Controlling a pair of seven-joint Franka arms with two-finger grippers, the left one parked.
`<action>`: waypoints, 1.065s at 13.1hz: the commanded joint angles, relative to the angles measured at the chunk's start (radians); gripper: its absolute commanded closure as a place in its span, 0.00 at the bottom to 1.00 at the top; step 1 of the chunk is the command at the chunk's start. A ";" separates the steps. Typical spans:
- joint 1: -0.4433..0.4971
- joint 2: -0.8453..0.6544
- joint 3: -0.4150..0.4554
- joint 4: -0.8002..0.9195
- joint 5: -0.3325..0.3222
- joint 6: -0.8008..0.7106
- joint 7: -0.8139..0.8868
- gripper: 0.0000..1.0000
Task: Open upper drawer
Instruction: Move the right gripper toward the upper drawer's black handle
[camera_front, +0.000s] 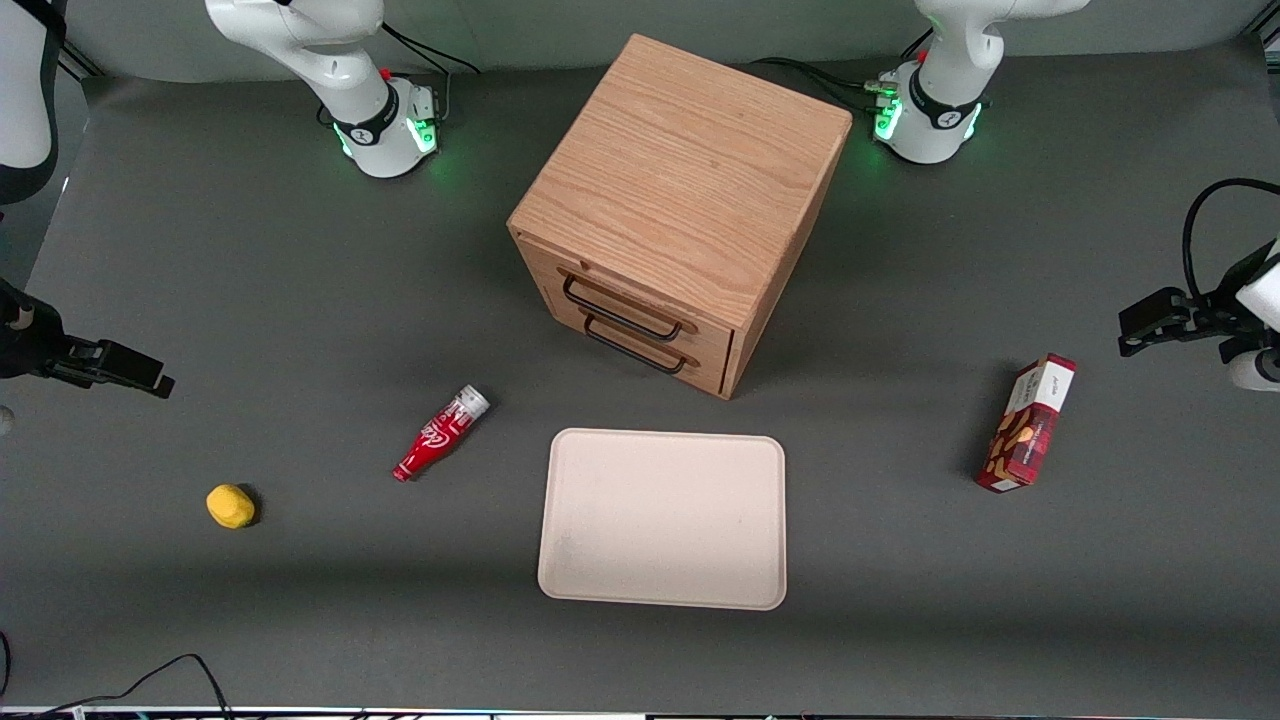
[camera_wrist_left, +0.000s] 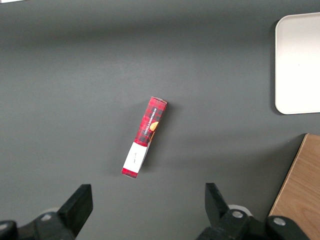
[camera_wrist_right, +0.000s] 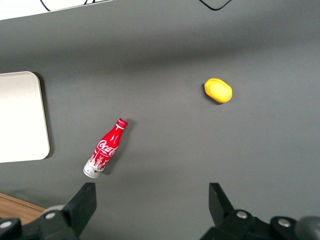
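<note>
The oak cube cabinet (camera_front: 680, 190) stands at the table's middle. Its upper drawer (camera_front: 622, 300) is shut, flush with the front, with a thin black wire handle (camera_front: 615, 318). The lower drawer (camera_front: 640, 345), just below it, is also shut. My right gripper (camera_front: 140, 374) hovers near the working arm's end of the table, well apart from the cabinet and above bare mat. In the right wrist view the gripper (camera_wrist_right: 151, 200) is open and empty, with both black fingers (camera_wrist_right: 85, 200) wide apart. A corner of the cabinet (camera_wrist_right: 15, 207) shows beside one finger.
A red cola bottle (camera_front: 440, 433) (camera_wrist_right: 106, 149) lies between the gripper and the cabinet. A yellow lump (camera_front: 230, 505) (camera_wrist_right: 218, 90) lies nearer the camera. A cream tray (camera_front: 663, 518) (camera_wrist_right: 20, 117) sits in front of the drawers. A red box (camera_front: 1030, 425) (camera_wrist_left: 144, 137) lies toward the parked arm's end.
</note>
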 joint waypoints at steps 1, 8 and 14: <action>0.004 -0.006 -0.007 -0.005 0.017 -0.006 0.011 0.00; 0.073 0.019 0.011 0.034 -0.058 -0.008 -0.073 0.00; 0.107 0.039 0.184 0.032 -0.063 -0.029 -0.106 0.00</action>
